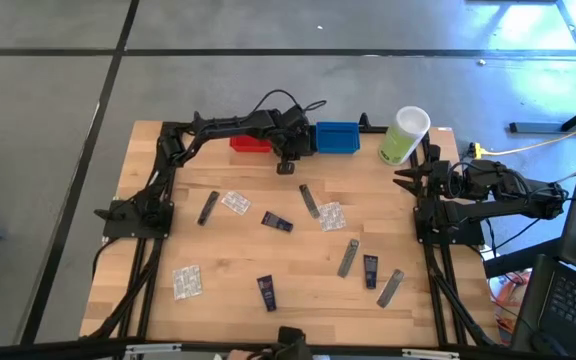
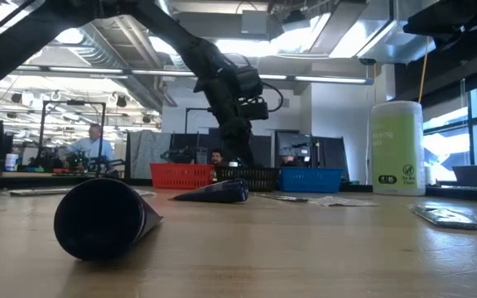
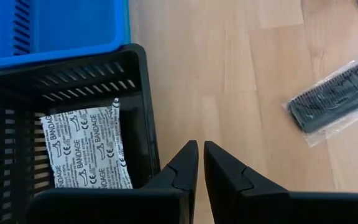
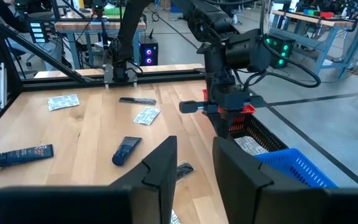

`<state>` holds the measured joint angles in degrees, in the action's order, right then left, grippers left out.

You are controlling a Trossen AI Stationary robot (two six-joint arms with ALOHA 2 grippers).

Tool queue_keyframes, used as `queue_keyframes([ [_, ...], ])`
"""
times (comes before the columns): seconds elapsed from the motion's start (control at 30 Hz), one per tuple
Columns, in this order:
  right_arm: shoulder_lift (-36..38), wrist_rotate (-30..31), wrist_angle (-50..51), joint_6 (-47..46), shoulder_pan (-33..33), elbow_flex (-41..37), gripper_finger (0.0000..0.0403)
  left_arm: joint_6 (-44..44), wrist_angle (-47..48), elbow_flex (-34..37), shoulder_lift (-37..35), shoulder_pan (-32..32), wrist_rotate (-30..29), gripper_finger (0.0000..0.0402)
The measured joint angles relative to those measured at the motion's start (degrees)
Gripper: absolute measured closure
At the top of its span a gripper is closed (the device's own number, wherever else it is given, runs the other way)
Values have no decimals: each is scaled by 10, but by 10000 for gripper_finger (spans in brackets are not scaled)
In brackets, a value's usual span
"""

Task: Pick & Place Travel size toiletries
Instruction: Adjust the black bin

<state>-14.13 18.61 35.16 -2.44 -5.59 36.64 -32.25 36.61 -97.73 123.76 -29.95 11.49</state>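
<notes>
L gripper (image 3: pixel 200 155) closed, empty, by black bin (image 3: pixel 73 81) | packet (image 3: pixel 86 149) inside reads "BANDAGE" | R gripper (image 4: pixel 194 158) parted, empty

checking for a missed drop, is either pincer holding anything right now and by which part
Nothing is held. The left pincer is shut and empty beside the black bin, where a bandage packet lies. The right pincer is open and empty.
</notes>
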Motion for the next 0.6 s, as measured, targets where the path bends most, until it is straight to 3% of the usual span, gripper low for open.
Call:
queue_keyframes([
  [0.3,0,0,0,0,0,0,272,1,-5,0,0,-15,-6,380],
  [0.6,0,0,0,0,0,0,256,-16,-9,0,8,-16,-49,380],
])
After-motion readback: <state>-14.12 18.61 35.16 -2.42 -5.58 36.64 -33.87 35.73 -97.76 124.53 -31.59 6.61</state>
